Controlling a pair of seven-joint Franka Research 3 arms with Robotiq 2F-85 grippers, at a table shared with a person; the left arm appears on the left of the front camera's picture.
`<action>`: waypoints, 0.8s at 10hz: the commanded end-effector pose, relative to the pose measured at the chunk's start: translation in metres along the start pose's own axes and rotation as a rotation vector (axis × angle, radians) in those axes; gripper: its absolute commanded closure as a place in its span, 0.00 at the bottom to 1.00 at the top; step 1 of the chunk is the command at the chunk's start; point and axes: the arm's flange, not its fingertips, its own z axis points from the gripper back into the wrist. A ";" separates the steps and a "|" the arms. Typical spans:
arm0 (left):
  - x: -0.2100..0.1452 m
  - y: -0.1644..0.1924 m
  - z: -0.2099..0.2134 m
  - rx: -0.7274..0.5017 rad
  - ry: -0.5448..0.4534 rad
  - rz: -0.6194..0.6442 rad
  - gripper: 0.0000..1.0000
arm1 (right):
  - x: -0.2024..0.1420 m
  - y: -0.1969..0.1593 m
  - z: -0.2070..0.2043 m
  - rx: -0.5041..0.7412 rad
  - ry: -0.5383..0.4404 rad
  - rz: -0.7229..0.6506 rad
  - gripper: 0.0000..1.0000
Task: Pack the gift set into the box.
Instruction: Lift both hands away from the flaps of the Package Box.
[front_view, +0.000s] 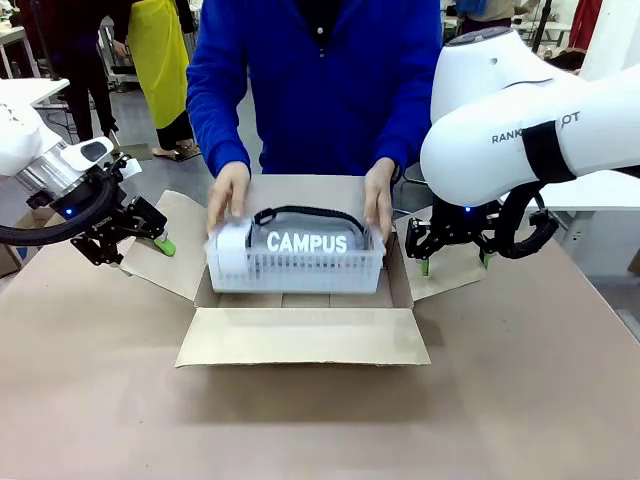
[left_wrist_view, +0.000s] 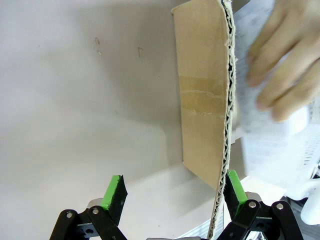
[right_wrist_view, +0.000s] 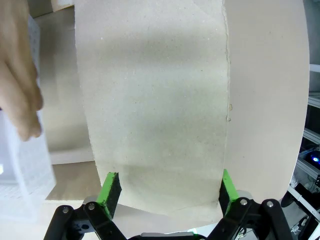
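Tabletop (front_view: 300, 425): one box (front_view: 300, 338), one gift set (front_view: 300, 268) in two hands (front_view: 228, 192); left claw (left_wrist_view: 174, 189), right claw (right_wrist_view: 168, 181) gape, gripping nothing.

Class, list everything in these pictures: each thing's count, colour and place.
Box: one, brown cardboard, table centre, flaps open.
Gift set tray: one, pale, held in the box's mouth.
Pouch: one, grey, white CAMPUS lettering, in the tray.
Strap: one, black, over the pouch.
Block: one, white, tray's left end.
Table: one, tan, under everything.
Person's hands: two, on the tray's ends.
Left gripper: one, black with green pads, open at left flap.
Right gripper: one, same colours, open at right flap.
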 end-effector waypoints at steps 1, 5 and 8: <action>-0.003 0.000 0.000 0.022 -0.003 0.008 0.00 | 0.004 0.002 0.003 -0.024 -0.013 -0.021 0.00; -0.003 0.000 0.000 0.022 -0.003 0.008 0.00 | 0.004 0.002 0.003 -0.024 -0.013 -0.021 0.00; -0.003 0.000 0.000 0.022 -0.003 0.008 0.00 | 0.004 0.002 0.003 -0.024 -0.013 -0.021 0.00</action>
